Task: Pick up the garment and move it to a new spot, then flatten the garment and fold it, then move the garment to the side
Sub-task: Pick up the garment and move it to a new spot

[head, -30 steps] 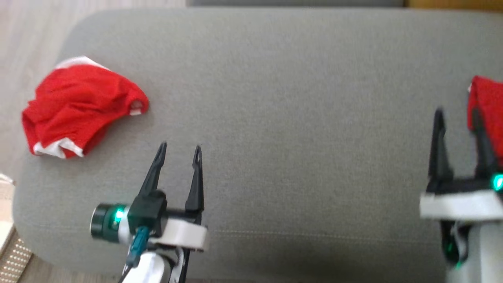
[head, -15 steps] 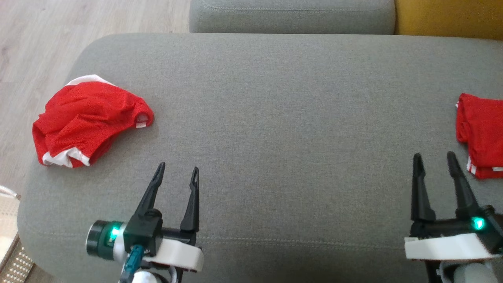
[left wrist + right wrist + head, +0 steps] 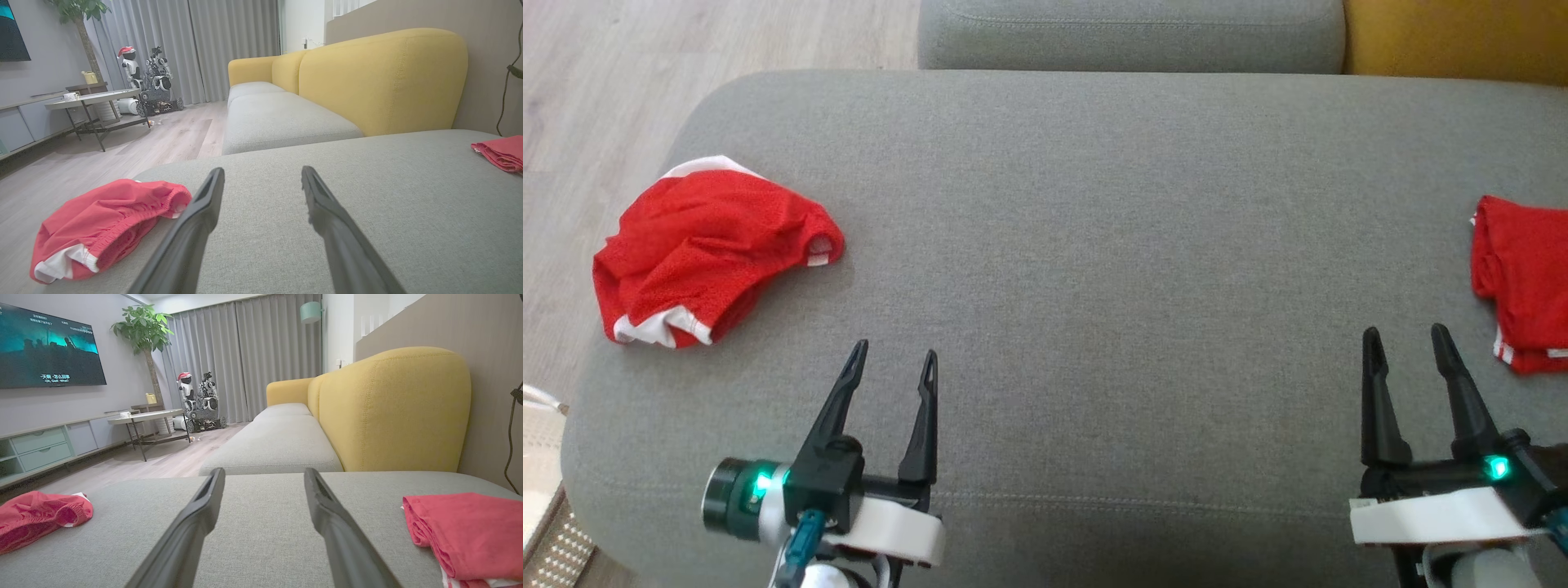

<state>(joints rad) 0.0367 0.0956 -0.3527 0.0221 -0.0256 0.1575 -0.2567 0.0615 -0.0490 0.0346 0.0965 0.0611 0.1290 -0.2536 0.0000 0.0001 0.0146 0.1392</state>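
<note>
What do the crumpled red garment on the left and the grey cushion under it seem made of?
The crumpled red garment looks like thin matte sports mesh, probably synthetic: fine dotted texture, soft creases, gathered elastic hem, white trim. The grey cushion looks like matte woven upholstery fabric: heathered weave, stitched seam near the front edge. Exact fibre can't be told.

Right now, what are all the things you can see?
big cushion: one, grey, right in front
crumpled garment: one, red with white trim, left end of the cushion
folded garment: one, red, right edge of the cushion
sofa back: one, yellow, behind the cushion
floor: one, pale wood, left
television: one, dark with a blue-green picture, on the wall
plant: one, green, far corner
table: one, pale top, near the plant
left pincer: one, black, open, over the cushion's near left
right pincer: one, black, open, near the folded garment
</note>
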